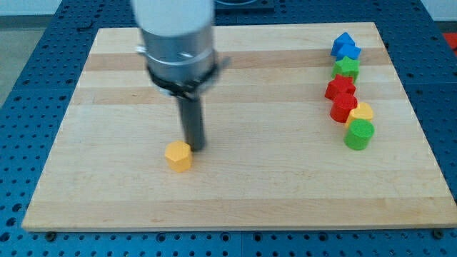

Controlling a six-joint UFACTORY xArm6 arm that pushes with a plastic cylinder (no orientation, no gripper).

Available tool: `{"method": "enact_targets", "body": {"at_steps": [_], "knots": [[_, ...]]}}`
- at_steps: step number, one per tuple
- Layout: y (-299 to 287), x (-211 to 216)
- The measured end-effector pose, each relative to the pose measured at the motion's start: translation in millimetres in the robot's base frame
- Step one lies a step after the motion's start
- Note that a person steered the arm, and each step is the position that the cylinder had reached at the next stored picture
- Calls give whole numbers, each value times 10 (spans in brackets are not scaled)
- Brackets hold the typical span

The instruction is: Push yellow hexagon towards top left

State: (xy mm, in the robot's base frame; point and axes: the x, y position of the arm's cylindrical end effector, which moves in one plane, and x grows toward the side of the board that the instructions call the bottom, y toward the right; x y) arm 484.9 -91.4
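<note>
The yellow hexagon (178, 156) lies on the wooden board (107, 178), left of the middle and toward the view's bottom. My tip (195, 148) rests on the board just to the right of the hexagon and slightly above it, close to its upper right edge; I cannot tell whether they touch. The dark rod rises from the tip into the arm's grey and white body at the view's top.
A column of blocks stands at the view's right: two blue blocks (345, 46), a green block (347, 68), two red blocks (340, 88) (344, 107), a yellow block (362, 112) and a green cylinder (359, 134).
</note>
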Motion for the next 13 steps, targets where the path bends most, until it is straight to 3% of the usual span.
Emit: {"method": "enact_targets", "body": {"at_steps": [1,2,3,4,5,7,9,11,13], "knots": [[-35,120],[544,426],[758,660],[288,759],[-419,346],[-866,-818],[-626,-570],[-1093,-629],[-1263,-275]]}}
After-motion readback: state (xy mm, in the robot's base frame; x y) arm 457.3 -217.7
